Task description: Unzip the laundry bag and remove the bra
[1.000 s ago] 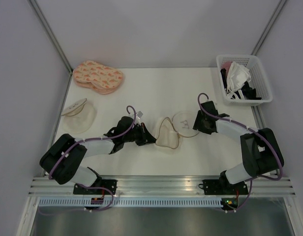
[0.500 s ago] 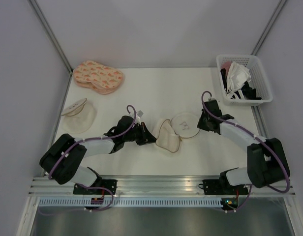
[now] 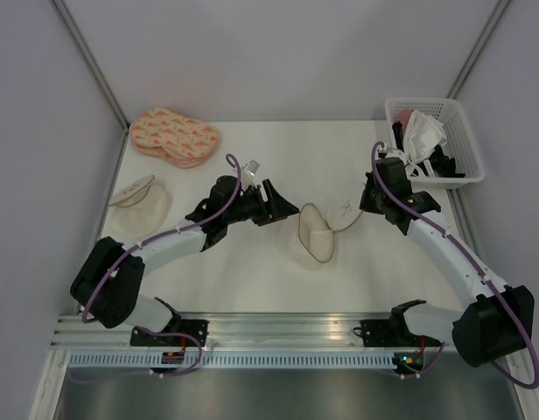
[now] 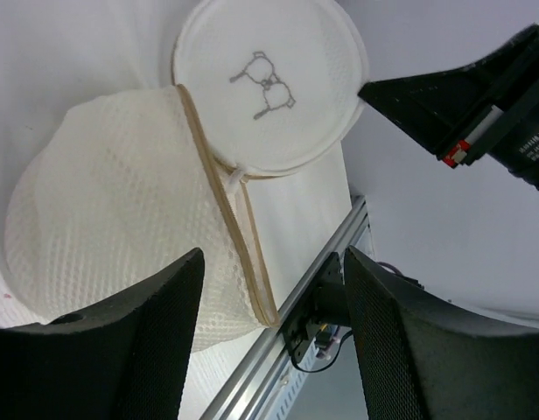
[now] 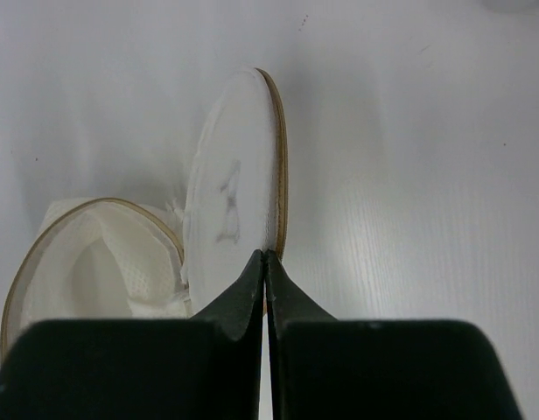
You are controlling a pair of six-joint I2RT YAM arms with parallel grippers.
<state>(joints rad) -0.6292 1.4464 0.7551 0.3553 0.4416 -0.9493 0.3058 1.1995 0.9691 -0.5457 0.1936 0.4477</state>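
Observation:
The laundry bag (image 3: pixel 320 229) lies unzipped at mid-table, its two halves spread like a clamshell. The lid half with the small black mark (image 4: pixel 269 83) stands on edge. My right gripper (image 5: pixel 266 255) is shut on that lid's tan zip rim (image 5: pixel 282 175); in the top view the right gripper (image 3: pixel 364 208) sits at the bag's right side. The mesh cup half (image 5: pixel 86 262) gapes open with white fabric inside; I cannot tell the bra from the lining. My left gripper (image 3: pixel 285 208) hangs open, apart from the bag, to its left; in its own view the left gripper (image 4: pixel 269 341) holds nothing.
A peach patterned padded pair (image 3: pixel 175 136) lies at the back left. A plain translucent round pouch (image 3: pixel 140 206) sits at the left edge. A white basket (image 3: pixel 458 144) with garments stands at the back right. The metal rail (image 3: pixel 278 328) runs along the near edge.
My left gripper let go of the bag, opened and drew back up and away. My right gripper shut on the lid rim and lifted it, raising the lid onto its edge.

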